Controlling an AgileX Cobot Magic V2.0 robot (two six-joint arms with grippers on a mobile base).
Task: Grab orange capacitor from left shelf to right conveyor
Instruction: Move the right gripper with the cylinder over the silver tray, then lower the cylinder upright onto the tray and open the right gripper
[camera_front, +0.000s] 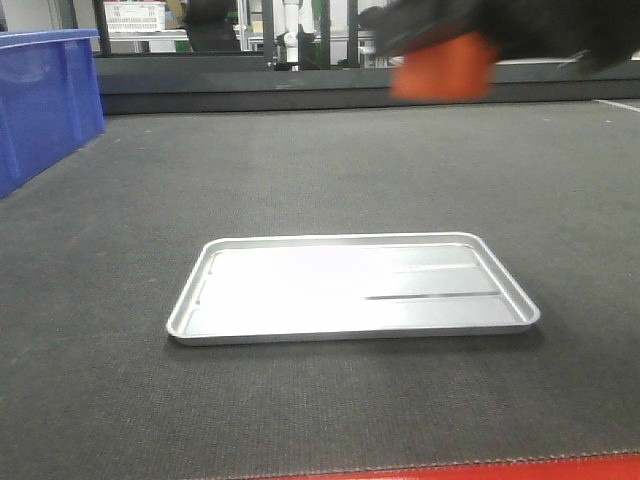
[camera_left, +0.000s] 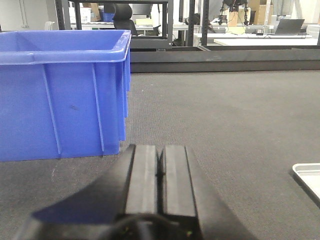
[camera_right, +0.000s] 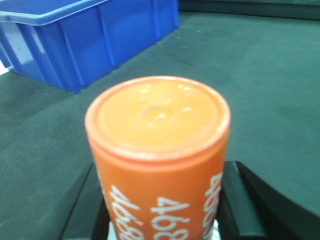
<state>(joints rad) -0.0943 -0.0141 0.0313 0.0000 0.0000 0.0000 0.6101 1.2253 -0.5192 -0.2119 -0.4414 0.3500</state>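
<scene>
Far left of the tray (camera_front: 300, 290) stands a blue bin (camera_front: 40, 100), set on the dark conveyor (camera_front: 300, 170) and running out of the front view's edge. In the left wrist view the same bin fills the left half, open-topped, its ribbed wall facing the camera.

The left claw (camera_left: 161, 175) sits low over the belt, left of the tray, with the bin ahead to its left and only the tray's near corner (camera_left: 307, 175) showing at the right edge. Its two flat fingers (camera_left: 142, 175) are pressed together with just a thin seam between them and nothing in it.

The tray itself is a shallow silver rectangle lying flat at the middle of the conveyor, nothing on it (a couple of faint streaks reflect on its floor). The conveyor's red edge (camera_front: 520, 468) runs in front of the tray, along the bottom of the front view.

Nearer the front camera than the tray's far right corner, the capacitor (camera_front: 445, 68) hangs in the air above the belt, blurred in the front view under a dark smear of arm. The right wrist view shows it sharply: upright, flat top toward the camera, white "4680" numerals down its side. The right claw (camera_right: 162, 220) grips it by the body, one black finger (camera_right: 247, 200) hard against each flank.
</scene>
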